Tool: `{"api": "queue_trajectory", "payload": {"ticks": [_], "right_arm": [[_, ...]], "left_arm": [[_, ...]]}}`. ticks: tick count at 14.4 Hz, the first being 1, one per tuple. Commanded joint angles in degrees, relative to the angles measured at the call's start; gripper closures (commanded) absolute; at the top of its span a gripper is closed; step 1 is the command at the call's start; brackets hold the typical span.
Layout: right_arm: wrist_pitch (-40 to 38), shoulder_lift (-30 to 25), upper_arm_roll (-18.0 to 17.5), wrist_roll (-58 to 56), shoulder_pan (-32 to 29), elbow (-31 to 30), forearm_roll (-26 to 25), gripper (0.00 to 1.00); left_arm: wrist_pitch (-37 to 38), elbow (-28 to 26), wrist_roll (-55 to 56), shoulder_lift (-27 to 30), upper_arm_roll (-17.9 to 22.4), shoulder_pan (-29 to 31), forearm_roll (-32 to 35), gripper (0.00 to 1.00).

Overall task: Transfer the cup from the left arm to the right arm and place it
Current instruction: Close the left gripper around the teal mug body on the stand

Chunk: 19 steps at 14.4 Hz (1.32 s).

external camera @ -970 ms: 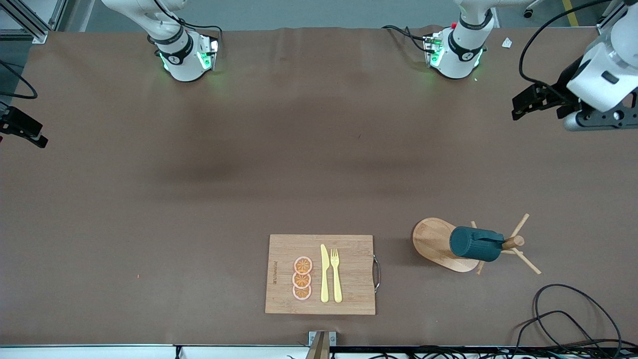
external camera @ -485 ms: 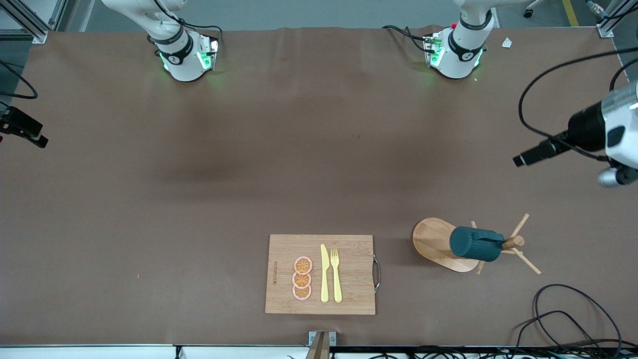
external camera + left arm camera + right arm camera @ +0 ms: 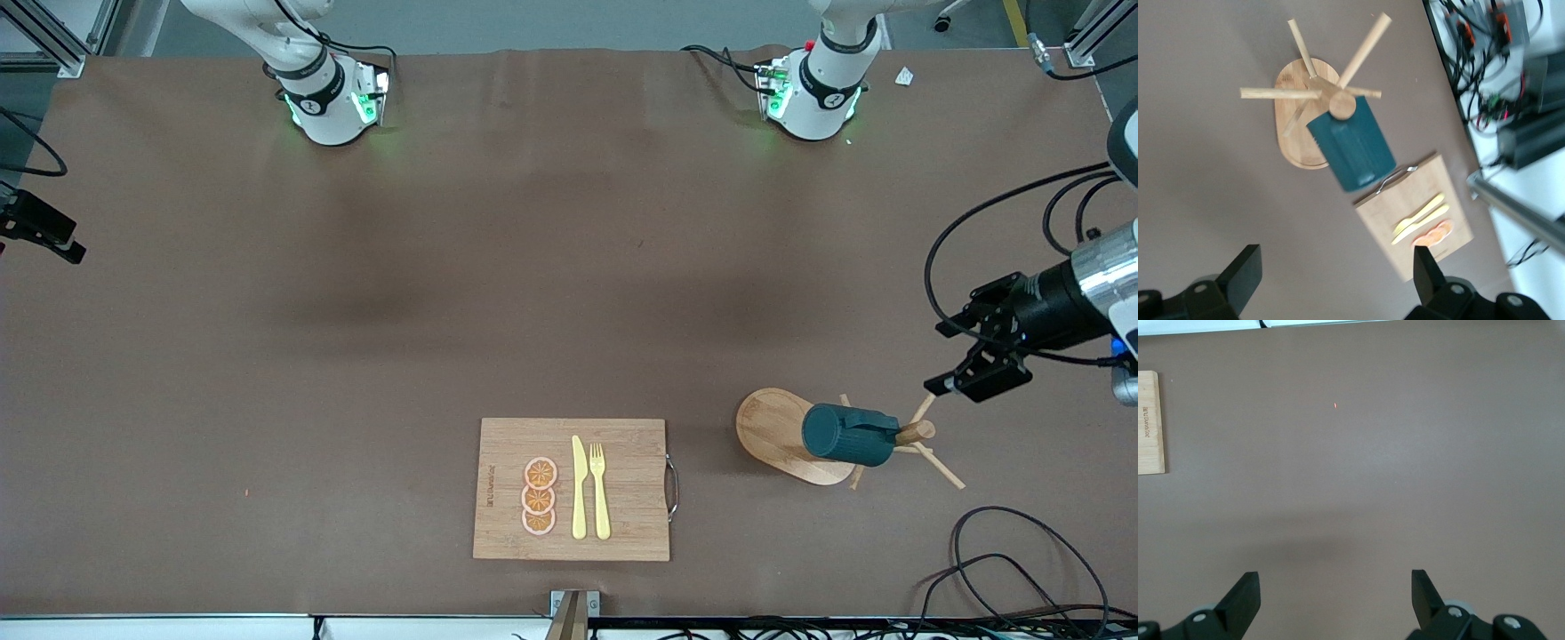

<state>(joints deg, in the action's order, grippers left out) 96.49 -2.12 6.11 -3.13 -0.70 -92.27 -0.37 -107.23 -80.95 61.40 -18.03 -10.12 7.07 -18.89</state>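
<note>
Left arm: base at the counter's robot edge, forearm entering the front view from the left arm's end of the counter. Wrist shows a silver ring and a black body, with black cables looping off it. Left gripper (image 3: 976, 360) hangs in the air over bare counter at that end, pointing toward the counter's middle; fingers (image 3: 1243, 275) spread wide apart, nothing between them.

Right arm: base at the counter's robot edge, upper links leaving the front view at the top; this arm waits. Right gripper (image 3: 1335, 597) faces down over bare counter, fingers (image 3: 1245, 595) wide apart and empty.
</note>
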Motion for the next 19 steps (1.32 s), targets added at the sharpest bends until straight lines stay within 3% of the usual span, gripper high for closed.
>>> {"api": "queue_trajectory", "payload": {"ticks": [1, 10, 19], "right_arm": [[0.11, -1.49, -0.57, -0.56, -0.61, -1.51, -0.78, 0.0], [0.11, -1.49, -0.57, -0.56, -0.7, -1.51, -0.78, 0.0], [0.11, -1.49, -0.48, -0.56, -0.7, -1.51, -0.78, 0.0]], "left_arm": [[-3.76, 1.23, 8.88, -4.1, -0.16, 0.23, -0.97, 0.0], [-11.59, -2.1, 18.92, -9.12, -0.34, -0.83, -0.71, 0.0], [-15.54, -1.93, 18.84, -12.73, -0.6, -2.84, -0.18, 0.0]]}}
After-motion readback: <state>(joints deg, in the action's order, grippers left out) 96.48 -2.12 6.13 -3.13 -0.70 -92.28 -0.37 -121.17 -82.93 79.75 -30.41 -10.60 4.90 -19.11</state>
